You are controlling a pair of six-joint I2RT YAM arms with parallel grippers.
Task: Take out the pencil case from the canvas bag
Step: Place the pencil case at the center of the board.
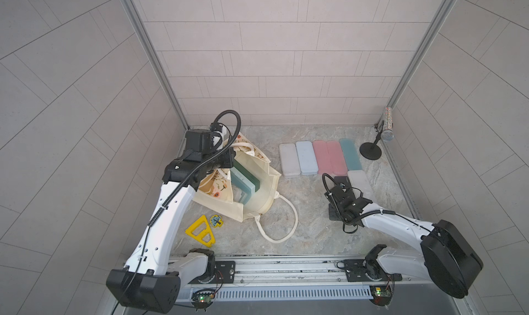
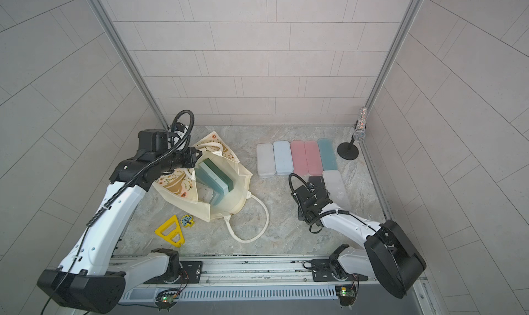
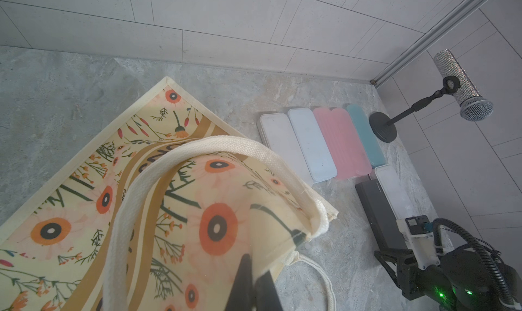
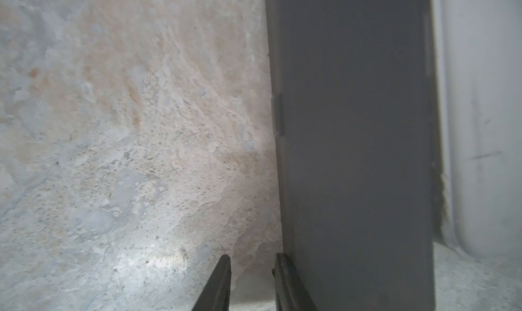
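Foremost, along the lower edge of both top views: black elbow housings of the left arm and right arm, both based on a metal rail.

Canvas bag: left of centre on the stone-patterned table, slumped, mouth open towards the camera. Cream fabric, orange flower print, tan bands. One white handle arches across the left wrist view.

Pencil cases: several, dark green to pale blue, standing on edge side by side inside the bag, not yet out.

Left gripper: clenched on the bag's printed fabric at the mouth, at the bag's upper left.

Right gripper: low over the table, right of centre. Jaws apart, bare table between them, nothing held. One finger sits just beside the dark grey case.

Loose cases, upper right of the table: row of five, side by side (white, pale blue, two pink, teal). White case lies below the row, just beside the dark grey case.

Microphone: on a stand in the far right corner.

Yellow triangle and small round tag: lower left, just beside each other, near the bag.
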